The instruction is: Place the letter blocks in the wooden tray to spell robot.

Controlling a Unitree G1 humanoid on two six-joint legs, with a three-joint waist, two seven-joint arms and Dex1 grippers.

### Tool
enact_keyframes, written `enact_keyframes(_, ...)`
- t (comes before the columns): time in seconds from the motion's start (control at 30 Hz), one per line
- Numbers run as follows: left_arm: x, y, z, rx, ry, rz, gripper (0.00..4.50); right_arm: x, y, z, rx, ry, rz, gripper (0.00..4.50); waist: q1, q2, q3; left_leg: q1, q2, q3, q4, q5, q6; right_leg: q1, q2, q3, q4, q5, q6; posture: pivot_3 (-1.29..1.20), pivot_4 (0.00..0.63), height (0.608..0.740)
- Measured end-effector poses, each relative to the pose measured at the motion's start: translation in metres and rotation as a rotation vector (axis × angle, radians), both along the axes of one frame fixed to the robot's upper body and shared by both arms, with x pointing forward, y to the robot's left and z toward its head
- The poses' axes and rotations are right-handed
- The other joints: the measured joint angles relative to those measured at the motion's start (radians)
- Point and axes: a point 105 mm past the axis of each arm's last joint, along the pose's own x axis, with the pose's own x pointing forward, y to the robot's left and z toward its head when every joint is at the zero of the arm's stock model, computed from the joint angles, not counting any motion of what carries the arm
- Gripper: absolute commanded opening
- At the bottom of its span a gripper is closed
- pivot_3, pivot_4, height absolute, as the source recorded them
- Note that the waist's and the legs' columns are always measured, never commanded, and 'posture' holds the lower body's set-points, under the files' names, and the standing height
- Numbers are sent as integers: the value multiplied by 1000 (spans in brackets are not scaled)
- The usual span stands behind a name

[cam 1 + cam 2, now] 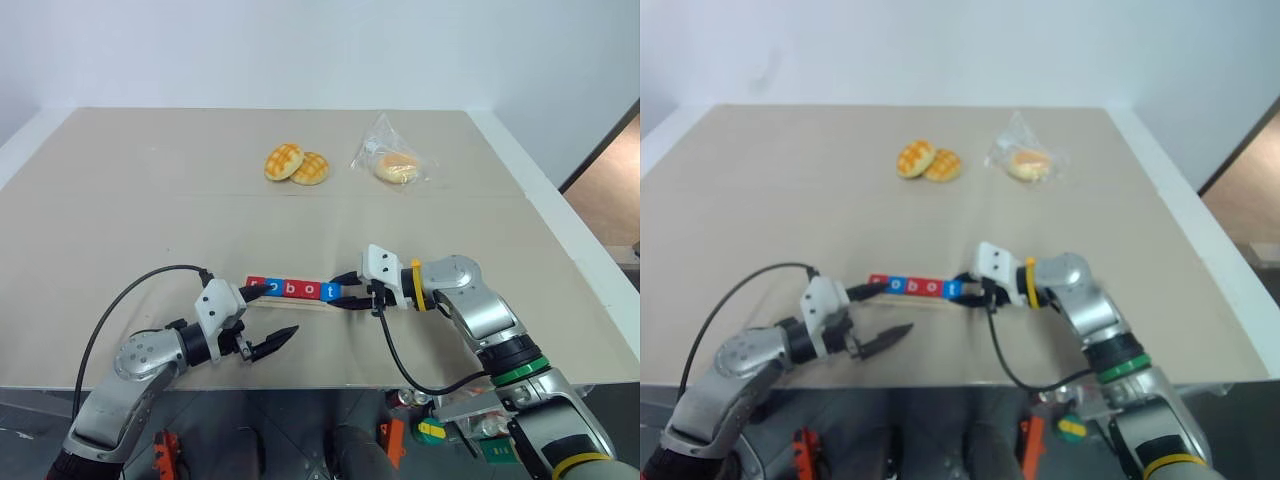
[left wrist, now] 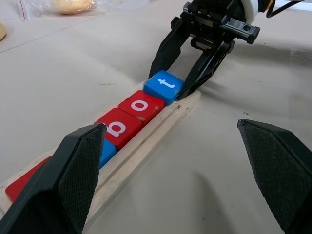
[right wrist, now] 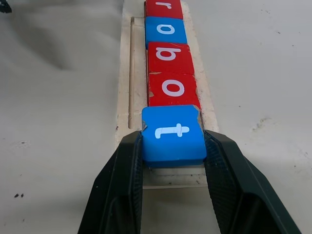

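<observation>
Tabletop (image 1: 150,200): wooden tray (image 3: 127,87) with five letter blocks (image 3: 165,58), apparently r-o-b-o-t.

- White lowercase r, o, b, o, t on letter blocks (image 3: 170,78) in wooden tray (image 3: 126,87)
- "t" on blue block (image 3: 173,134) between right gripper (image 3: 173,195) fingers

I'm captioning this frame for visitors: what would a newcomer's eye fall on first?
The red and blue letter blocks lined up in the wooden tray near the table's front edge, spelling robot. The right gripper clamps the blue t block at the tray's end, while the left gripper stands open at the other end.
</observation>
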Motion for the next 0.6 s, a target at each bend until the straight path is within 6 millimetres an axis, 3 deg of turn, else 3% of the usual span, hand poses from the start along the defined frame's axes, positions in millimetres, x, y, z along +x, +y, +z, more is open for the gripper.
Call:
enact_keyframes(0.33, 0, 1, -1, 0, 5, 8, 4500, 2, 1, 0, -6, 9, 7, 1242, -1, 0, 0, 1, 0, 0, 0, 0, 0, 0, 1, 0, 0, 0, -1, 0, 150, 740)
enact_keyframes(0.37, 0, 1, -1, 0, 5, 9, 4500, 3, 2, 0, -3, 15, 4, 1742, -2, 0, 0, 1, 1, 1, 0, 0, 0, 0, 1, 0, 0, 1, -1, 0, 150, 740)
enact_keyframes(0.6, 0, 1, -1, -2, 4, 16, 4500, 6, 3, 0, 14, 54, -17, 1742, -2, 0, 0, 1, 1, 1, 0, 0, 0, 0, 1, 0, 0, 1, -2, 0, 150, 740)
